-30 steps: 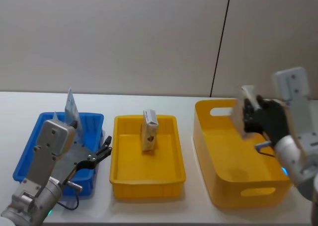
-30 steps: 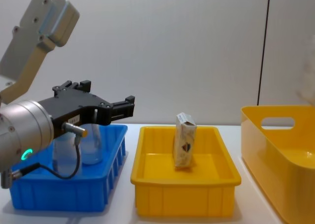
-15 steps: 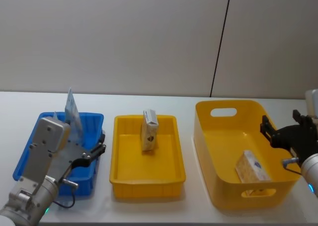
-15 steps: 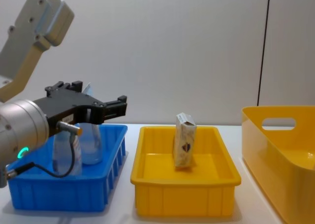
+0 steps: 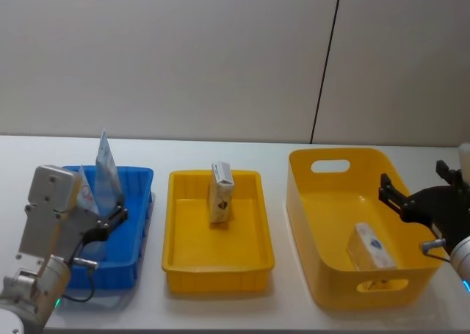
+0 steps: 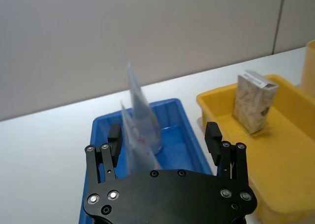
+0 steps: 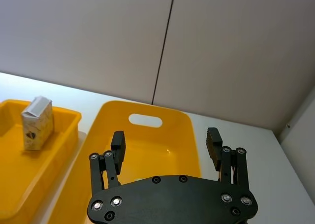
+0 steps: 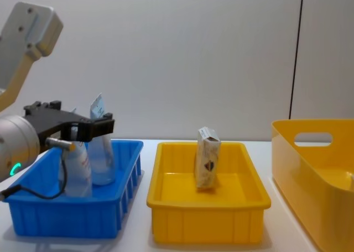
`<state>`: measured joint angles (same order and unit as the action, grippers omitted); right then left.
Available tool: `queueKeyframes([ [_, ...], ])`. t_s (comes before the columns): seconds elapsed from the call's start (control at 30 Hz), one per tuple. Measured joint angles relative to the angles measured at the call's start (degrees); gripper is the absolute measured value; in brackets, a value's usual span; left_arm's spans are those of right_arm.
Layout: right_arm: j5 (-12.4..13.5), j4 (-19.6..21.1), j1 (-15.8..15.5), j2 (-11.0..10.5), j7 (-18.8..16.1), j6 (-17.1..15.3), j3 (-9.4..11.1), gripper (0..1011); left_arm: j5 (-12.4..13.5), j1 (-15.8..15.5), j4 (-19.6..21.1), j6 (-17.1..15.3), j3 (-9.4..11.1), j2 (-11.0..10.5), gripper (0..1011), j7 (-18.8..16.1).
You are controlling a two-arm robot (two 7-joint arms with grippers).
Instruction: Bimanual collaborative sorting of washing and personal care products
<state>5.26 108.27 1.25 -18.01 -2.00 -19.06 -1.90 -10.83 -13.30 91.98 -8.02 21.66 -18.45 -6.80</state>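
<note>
Beige pack (image 5: 371,247) inside deep yellow bin (image 5: 295,191)

Two pale blue-white tubes with a red round logo, upright in the blue bin (image 5: 144,215), flat crimped ends up: back tube (image 5: 106,165) toward the far side, front tube (image 5: 86,194) just beside it, nearer the robot. Beige crinkled pack (image 5: 220,192) with a dark mark, upright in the middle of the yellow tray (image 5: 217,277), clear of its walls. In the large yellow bin (image 5: 301,224), a second pack (image 5: 371,246), lying tilted on the floor toward the middle of the near end, mark facing up.
</note>
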Motion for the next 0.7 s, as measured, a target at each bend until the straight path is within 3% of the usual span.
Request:
queueKeyframes([
  [0.37, -0.1, -1.2, 0.2, -1.1, -3.7, 5.5, -0.7, 1004, -1.0, -1.8, -5.2, -2.1, -2.2, 2.5, 1001, -1.6],
  [0.7, -0.3, -1.9, 0.5, -1.4, -5.2, 7.8, -1.2, 1004, -1.7, -3.9, -10.2, -2.3, -3.1, 4.2, 1001, -1.6],
])
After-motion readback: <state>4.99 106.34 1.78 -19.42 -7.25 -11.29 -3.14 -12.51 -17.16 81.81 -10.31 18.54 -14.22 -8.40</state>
